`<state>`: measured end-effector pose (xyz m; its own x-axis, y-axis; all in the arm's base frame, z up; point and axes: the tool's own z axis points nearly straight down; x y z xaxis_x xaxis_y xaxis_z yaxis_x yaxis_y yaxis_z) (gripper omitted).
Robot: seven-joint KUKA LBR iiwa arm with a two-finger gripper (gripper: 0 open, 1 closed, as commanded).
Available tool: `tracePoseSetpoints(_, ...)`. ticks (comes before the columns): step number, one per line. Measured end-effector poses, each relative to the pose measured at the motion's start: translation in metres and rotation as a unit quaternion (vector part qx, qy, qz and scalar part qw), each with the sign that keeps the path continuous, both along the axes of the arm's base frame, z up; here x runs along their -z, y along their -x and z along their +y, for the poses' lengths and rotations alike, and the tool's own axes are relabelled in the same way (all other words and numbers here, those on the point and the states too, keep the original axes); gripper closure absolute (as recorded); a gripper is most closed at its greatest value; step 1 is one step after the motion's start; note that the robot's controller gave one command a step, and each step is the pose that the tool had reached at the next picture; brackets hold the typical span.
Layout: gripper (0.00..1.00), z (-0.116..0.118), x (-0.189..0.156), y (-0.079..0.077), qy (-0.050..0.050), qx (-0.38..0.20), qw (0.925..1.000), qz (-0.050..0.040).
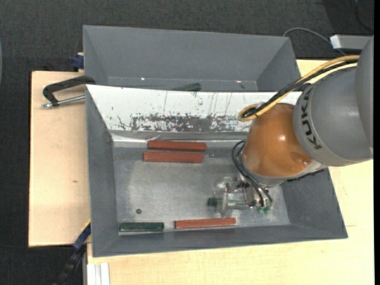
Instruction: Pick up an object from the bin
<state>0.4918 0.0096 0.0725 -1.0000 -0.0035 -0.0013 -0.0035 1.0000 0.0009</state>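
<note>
Five flat bars lie on the floor of the grey metal bin point(100, 177): three red-brown and two dark green. Two of the red-brown ones sit side by side near the back wall, left of centre. The back red-brown bar point(176, 145) is set slightly further right than the second red-brown bar point(172, 157), and their long edges touch or nearly touch. The front red-brown bar point(205, 222) lies along the front wall, a little right of centre. One dark green bar point(141, 226) lies in line with it toward the front left corner, with a gap between the two. One small dark speck point(138, 212) sits on the floor just behind that green bar.

The end effector point(237, 199) is low in the right front part of the bin, under the orange cover point(273, 147) of the grey arm point(341, 117). It is just behind the right end of the front red-brown bar, with the other dark green bar right at its fingers, and well apart from the other three. Whether the end effector is wide or narrow cannot be told.
</note>
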Motion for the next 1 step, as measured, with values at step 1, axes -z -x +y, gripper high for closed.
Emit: tracePoseSetpoints(1,1.0,-0.013,-0.1439,-0.0511,0.0,0.017,0.9999,-0.0026)
